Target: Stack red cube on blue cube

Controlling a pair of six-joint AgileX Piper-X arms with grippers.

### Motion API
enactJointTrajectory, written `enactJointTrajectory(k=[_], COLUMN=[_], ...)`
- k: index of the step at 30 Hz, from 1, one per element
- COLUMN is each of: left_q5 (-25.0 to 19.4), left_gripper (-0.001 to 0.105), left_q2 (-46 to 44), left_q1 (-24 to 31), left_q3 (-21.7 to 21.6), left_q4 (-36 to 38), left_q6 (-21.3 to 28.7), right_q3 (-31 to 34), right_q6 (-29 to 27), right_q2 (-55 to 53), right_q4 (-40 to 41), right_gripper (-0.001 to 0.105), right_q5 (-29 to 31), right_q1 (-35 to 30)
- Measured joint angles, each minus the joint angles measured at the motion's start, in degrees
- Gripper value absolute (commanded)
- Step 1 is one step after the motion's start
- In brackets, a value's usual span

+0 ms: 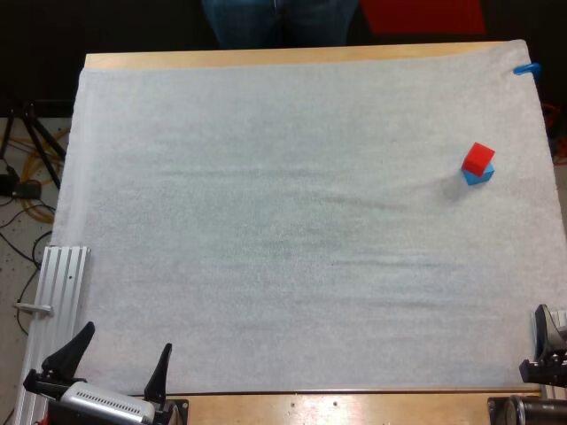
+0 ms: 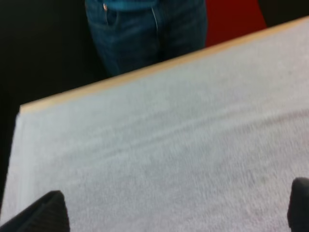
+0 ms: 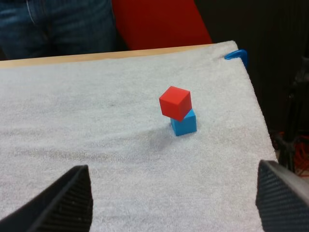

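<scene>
The red cube (image 1: 477,158) rests on top of the blue cube (image 1: 480,175) at the right side of the white mat (image 1: 292,221), turned a little and overhanging it. The right wrist view has the same pair, red cube (image 3: 175,102) on blue cube (image 3: 184,123), well ahead of my right gripper (image 3: 174,203), whose fingers stand wide apart with nothing between them. My left gripper (image 1: 120,361) sits at the mat's near left corner, open and holding nothing; its fingertips (image 2: 41,215) frame bare mat.
A person's legs (image 1: 279,19) in jeans stand beyond the table's far edge, as the left wrist view has them (image 2: 145,29) too. A metal rail (image 1: 58,292) runs along the left side of the mat.
</scene>
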Motion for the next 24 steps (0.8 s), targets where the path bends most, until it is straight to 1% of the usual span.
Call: enactJointTrajectory(k=[2,5,10,16,19,24], left_q5=[0.0,0.0,0.0,0.0,0.1,0.1], left_gripper=[0.087,0.087,0.087,0.087,0.087,0.087], left_q2=[0.0,0.0,0.0,0.0,0.1,0.1], left_q1=[0.0,0.0,0.0,0.0,0.0,0.0], left_q3=[0.5,2.7,9.2,15.2,17.2,17.8], left_q4=[-1.4,-3.1,-6.0,-6.8,-6.5,-8.0], left_q6=[0.0,0.0,-0.4,-1.4,-2.3,-2.6], right_q3=[0.1,0.9,4.7,8.3,9.7,10.0], right_q6=[0.0,-0.1,-0.4,-0.3,-0.3,-0.3], right_q2=[0.0,0.0,0.0,0.0,0.0,0.0], right_q4=[0.0,-0.6,-2.2,-2.3,-2.3,-3.6], right_gripper=[0.069,0.069,0.069,0.069,0.069,0.069], right_q5=[0.0,0.0,0.0,0.0,0.0,0.0], right_q1=[0.0,0.0,0.0,0.0,0.0,0.0])
